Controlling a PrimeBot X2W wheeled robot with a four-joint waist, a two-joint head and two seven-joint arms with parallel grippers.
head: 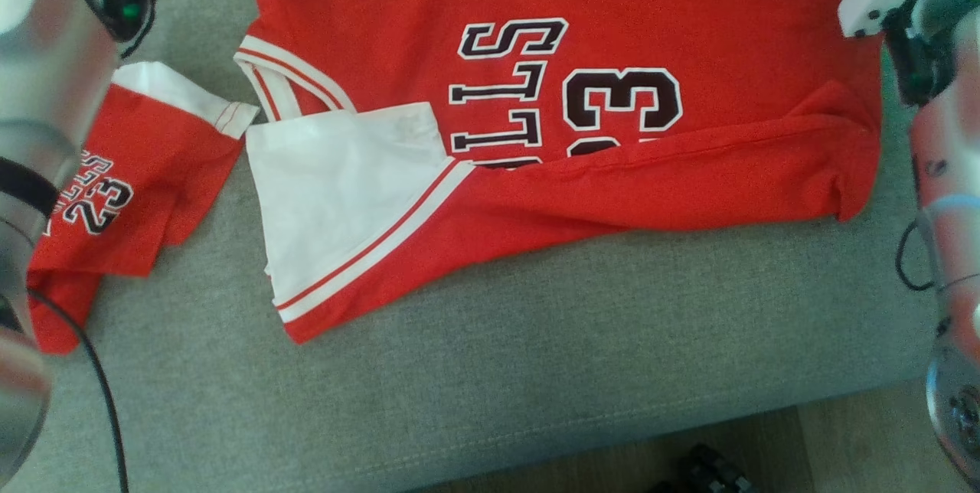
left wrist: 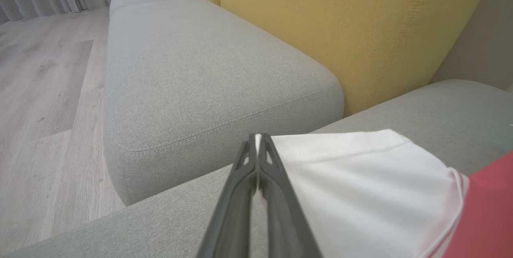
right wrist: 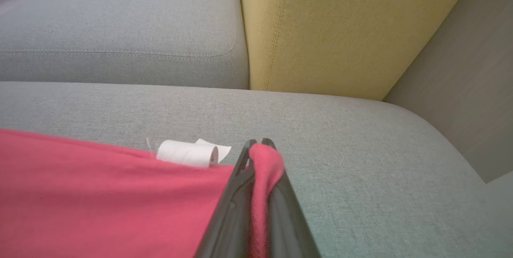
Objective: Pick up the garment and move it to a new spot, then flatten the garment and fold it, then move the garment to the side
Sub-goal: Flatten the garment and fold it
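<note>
Right wrist view: right pincer point(right wrist: 258, 146) pinches the jersey point(right wrist: 100, 194) (left pincer point(left wrist: 256, 140) pressed together beside a white hem point(left wrist: 360, 170)), so lift evenly, keeping the cloth taut.

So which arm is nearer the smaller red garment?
Left. The left arm is right above the smaller red garment; the right arm stands past the far end of the jersey, which lies between.

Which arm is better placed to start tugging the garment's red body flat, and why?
The right, probably: its jaws are shut on a fold of the red garment near its corner, while the left jaws are shut on a white edge instead.
</note>
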